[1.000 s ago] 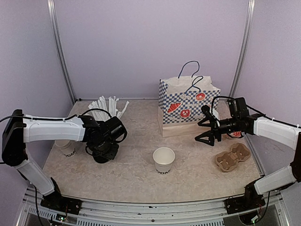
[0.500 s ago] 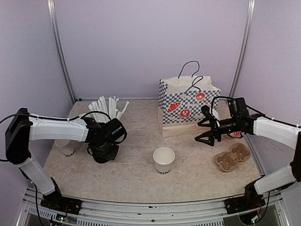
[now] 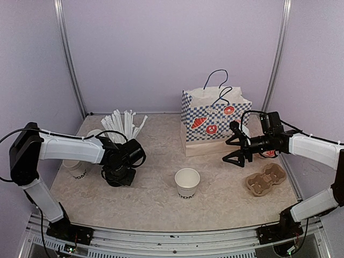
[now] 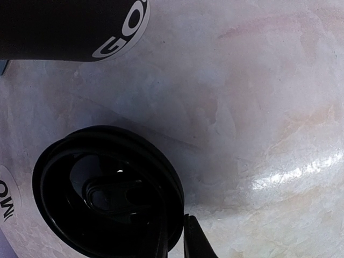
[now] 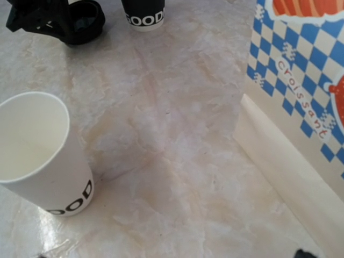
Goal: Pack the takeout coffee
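Two fingers of the left hand (image 3: 116,178) straddle the rim of the black lid (image 4: 107,188) on the bench (image 3: 156,156), beside the black straw cup (image 4: 64,27). Clamped or not, cannot tell. Lid likely meant for the lidless white cup (image 3: 187,183) mid-bench. Second white cup (image 3: 77,171) is tucked behind the left arm. Right hand (image 3: 236,148) hangs released, empty, before the checkered bag (image 3: 215,121), probably waiting.

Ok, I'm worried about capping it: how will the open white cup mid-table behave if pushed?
The white cup looks empty, so it is probably light and apt to slide or tip. Its lidless paper rim would likely flex under a squeeze.
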Robot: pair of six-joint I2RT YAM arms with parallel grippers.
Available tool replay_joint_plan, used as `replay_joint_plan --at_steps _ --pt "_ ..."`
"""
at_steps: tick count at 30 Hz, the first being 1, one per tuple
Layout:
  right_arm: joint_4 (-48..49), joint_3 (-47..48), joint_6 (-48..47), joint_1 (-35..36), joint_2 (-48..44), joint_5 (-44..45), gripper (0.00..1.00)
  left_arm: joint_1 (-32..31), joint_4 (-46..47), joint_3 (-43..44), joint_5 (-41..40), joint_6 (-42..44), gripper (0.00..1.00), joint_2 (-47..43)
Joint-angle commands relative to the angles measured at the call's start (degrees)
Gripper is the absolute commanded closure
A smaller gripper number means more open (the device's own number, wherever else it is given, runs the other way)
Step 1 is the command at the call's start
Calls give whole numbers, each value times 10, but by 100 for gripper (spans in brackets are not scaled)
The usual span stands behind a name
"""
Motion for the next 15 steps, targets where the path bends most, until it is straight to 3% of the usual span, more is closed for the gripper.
replay_joint_plan --at_steps 1,7,11,15 --pt "-8 -1 -5 -4 4 -4 2 5 6 0 -4 7 89 7" --pt "-8 -1 -5 -4 6 -5 2 5 0 1 -8 5 92 1" --pt "-8 1 -4 -4 9 -6 2 4 -10 2 -21 1 75 1" --pt "-8 1 -4 -3 10 -5 2 5 -11 -1 -21 3 77 7"
